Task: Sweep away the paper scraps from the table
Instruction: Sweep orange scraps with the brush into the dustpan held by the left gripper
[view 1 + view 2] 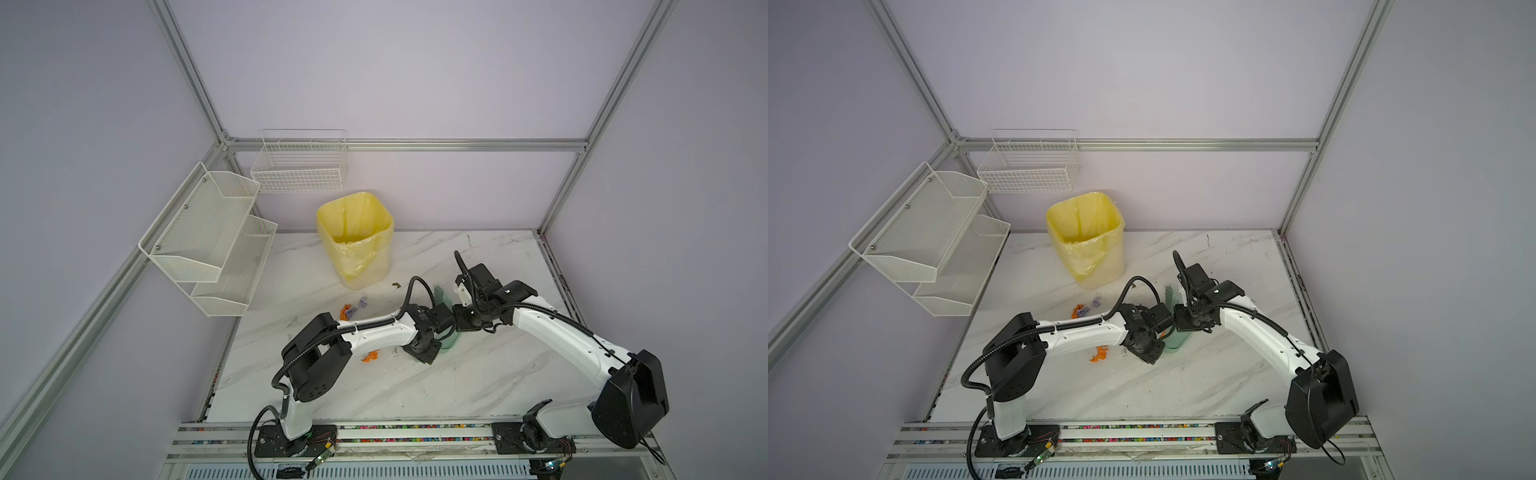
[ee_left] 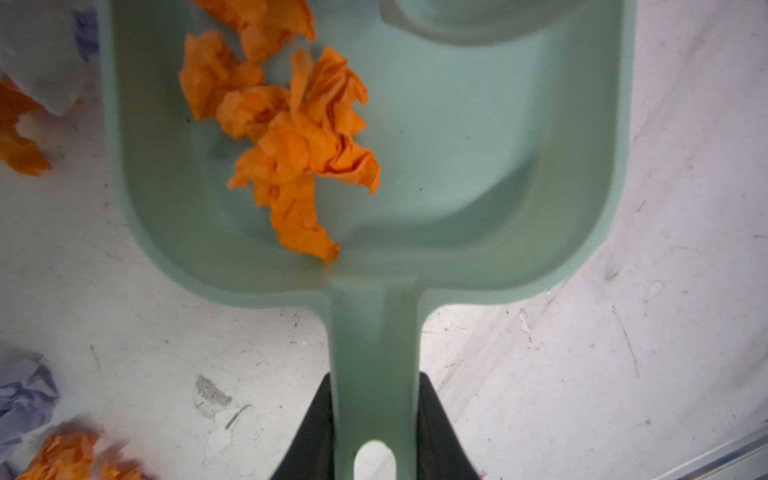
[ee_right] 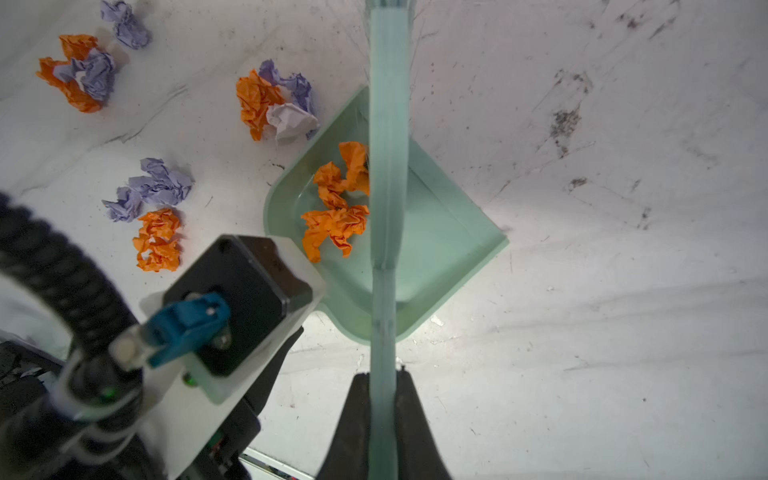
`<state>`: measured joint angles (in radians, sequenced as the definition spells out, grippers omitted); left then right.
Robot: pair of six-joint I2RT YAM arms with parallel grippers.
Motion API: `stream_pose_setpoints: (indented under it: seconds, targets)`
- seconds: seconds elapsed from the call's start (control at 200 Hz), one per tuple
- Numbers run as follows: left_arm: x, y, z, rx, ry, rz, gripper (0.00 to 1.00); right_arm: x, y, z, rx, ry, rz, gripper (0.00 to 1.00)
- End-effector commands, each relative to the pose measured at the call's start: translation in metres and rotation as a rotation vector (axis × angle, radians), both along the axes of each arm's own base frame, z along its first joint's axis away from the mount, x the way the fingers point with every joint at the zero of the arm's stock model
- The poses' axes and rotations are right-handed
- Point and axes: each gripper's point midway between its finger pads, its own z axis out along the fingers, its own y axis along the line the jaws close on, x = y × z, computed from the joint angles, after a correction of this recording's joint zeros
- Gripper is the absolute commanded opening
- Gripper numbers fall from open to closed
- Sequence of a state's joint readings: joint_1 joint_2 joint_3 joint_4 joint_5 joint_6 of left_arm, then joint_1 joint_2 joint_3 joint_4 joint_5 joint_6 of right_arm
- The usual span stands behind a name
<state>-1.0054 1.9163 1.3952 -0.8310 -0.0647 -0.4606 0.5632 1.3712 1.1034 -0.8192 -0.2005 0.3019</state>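
My left gripper (image 2: 374, 386) is shut on the handle of the green dustpan (image 2: 457, 166), which rests on the table (image 1: 415, 386). Several orange paper scraps (image 2: 299, 137) lie inside the pan. My right gripper (image 3: 383, 382) is shut on the handle of a pale green brush (image 3: 388, 166), held over the dustpan (image 3: 440, 249). More orange and lilac scraps (image 3: 158, 216) lie loose on the table beside the pan, with other clumps (image 3: 274, 104) at its left side edge and farther off (image 3: 83, 70). In both top views the arms hide most of the pan.
A yellow-lined bin (image 1: 355, 239) stands at the back of the table, left of the middle. White mesh shelves (image 1: 208, 237) and a wire basket (image 1: 299, 166) hang on the left and back walls. Aluminium rails edge the table, and both arms meet near its middle.
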Motion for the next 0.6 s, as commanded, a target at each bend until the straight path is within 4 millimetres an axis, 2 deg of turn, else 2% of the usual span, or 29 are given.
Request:
stream_pose_setpoints:
  seconds: [0.0, 0.135, 0.26, 0.44, 0.595]
  targets:
    - [0.014, -0.009, 0.010, -0.025, -0.045, 0.019, 0.10, -0.022, 0.009, 0.018, 0.106, 0.001, 0.048, 0.00]
    - [0.016, -0.010, 0.009, -0.039, -0.056, 0.027, 0.09, -0.025, -0.009, 0.030, 0.082, -0.054, -0.032, 0.00]
    - [0.017, -0.015, 0.009, -0.054, -0.056, 0.026, 0.08, -0.020, -0.024, 0.029, 0.032, -0.080, -0.124, 0.00]
    - [0.018, -0.018, 0.014, -0.087, -0.066, 0.046, 0.08, -0.012, -0.027, 0.036, 0.025, -0.122, -0.155, 0.00]
    - [0.018, -0.021, 0.020, -0.129, -0.068, 0.071, 0.08, 0.004, -0.025, 0.062, 0.040, -0.196, -0.172, 0.00]
